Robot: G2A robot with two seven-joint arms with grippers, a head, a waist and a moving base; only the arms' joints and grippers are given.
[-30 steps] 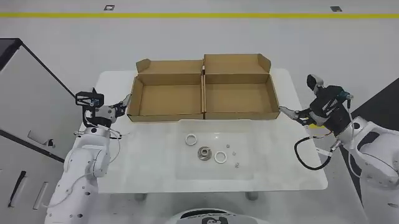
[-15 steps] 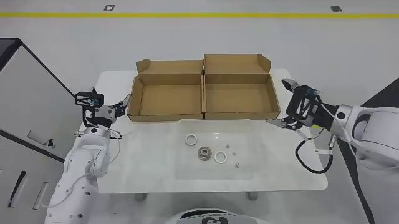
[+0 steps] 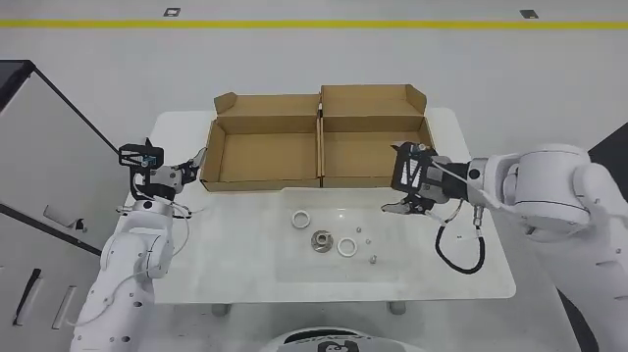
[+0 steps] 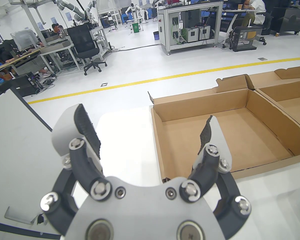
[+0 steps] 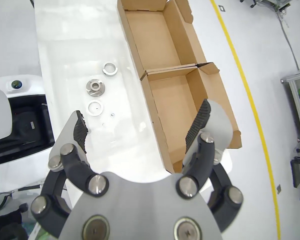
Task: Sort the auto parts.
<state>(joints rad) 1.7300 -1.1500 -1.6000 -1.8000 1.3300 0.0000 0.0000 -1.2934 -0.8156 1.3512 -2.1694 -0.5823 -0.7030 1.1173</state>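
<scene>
Grey shop floor w/ a yellow line [image 3: 314, 25] lies beyond the white desk [image 3: 245, 264]. Two open cardboard boxes sit side by side at the desk's far edge, touching: left box [image 3: 263, 156], right box [image 3: 378, 153]. Right gripper [image 3: 392, 177] [image 5: 141, 111] hangs over the right box's front wall, fingers spread wide. Left gripper [image 3: 189, 168] [image 4: 144, 113] is at the desk's left edge, just beside the left box's side wall, fingers also spread. Auto parts lie mid-desk, in front of the boxes: flanged metal hub [image 3: 321, 241], one white ring [image 3: 301, 220] nearer the boxes, second ring [image 3: 347, 247] just right of the hub, then tiny nuts/washers [image 3: 373, 259] scattered close by.
</scene>
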